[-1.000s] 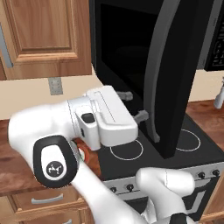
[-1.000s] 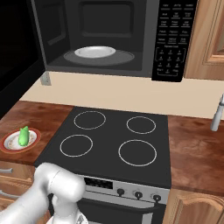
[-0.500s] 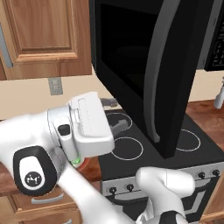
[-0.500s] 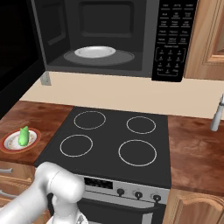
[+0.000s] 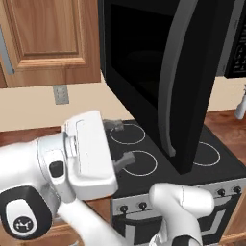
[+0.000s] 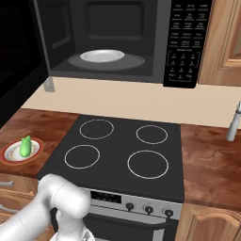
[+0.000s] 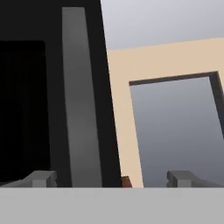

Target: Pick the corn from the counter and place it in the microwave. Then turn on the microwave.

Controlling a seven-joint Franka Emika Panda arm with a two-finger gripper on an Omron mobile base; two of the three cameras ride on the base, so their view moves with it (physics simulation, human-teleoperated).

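The corn [image 6: 25,146], a small green cob, stands on a white red-rimmed plate [image 6: 9,157] on the reddish-brown counter [image 6: 33,123], left of the stovetop. The black microwave [image 6: 186,42] hangs above with its door [image 5: 158,72] swung wide open; a white dish [image 6: 102,56] lies inside. My gripper [image 5: 120,142] is open and empty, hovering over the left burners near the open door. In the hand view the gripper [image 7: 111,178] faces the door's long grey handle [image 7: 78,96], with its fingertips far apart.
A black stovetop [image 6: 120,153] with white ring burners lies under the microwave. A pale bottle-like object [image 6: 233,123] stands on the right counter. Wooden cabinets [image 5: 48,38] hang at the left. The open door juts out over the stove.
My hand has swung leftward and a little down, turning as it went, away from the open door. The jaws stayed open. The corn and the base have not moved.
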